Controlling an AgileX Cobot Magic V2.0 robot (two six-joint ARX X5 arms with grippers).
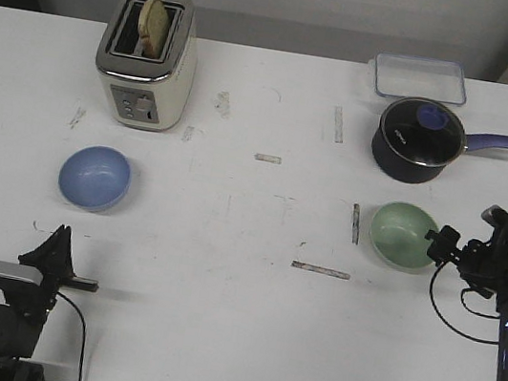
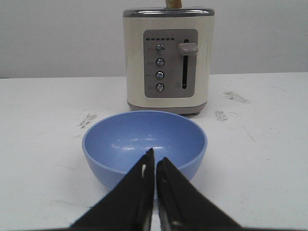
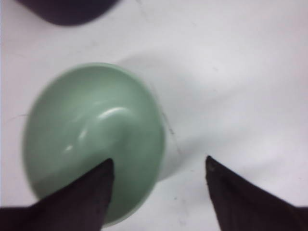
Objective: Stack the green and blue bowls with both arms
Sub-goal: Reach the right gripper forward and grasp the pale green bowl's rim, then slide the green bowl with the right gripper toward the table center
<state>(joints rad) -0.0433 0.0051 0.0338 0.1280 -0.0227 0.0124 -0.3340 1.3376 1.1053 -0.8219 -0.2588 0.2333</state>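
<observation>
No stacking has been achieved. The blue bowl (image 1: 94, 177) is seen at nine o'clock on the white desk (image 1: 245, 247), just in front of the cream toaster (image 1: 147, 60), and the green bowl (image 1: 404, 236) is found at three o'clock, in front of the navy saucepan (image 1: 420, 139). The two bowls are well apart, each upright and empty, and neither has been lifted.

The right gripper (image 3: 159, 166) is set with its fingers spread wide over the near rim of the green bowl: in the right wrist view one finger is seen over the bowl's inside and the other outside the wall, above bare desk. The rim is therefore straddled but not yet pinched. This is judged to be the opening step, the grasp of the first bowl.

The left gripper (image 2: 155, 161) is held low at about seven o'clock on the desk, short of the blue bowl, with its fingers pressed nearly together and nothing between them. In the left wrist view the bowl is centred ahead of the tips, with the toaster behind it.

Almost everything is judged to remain: the green bowl's rim is to be clamped, the bowl raised and carried across, and one bowl nested in the other.
</observation>
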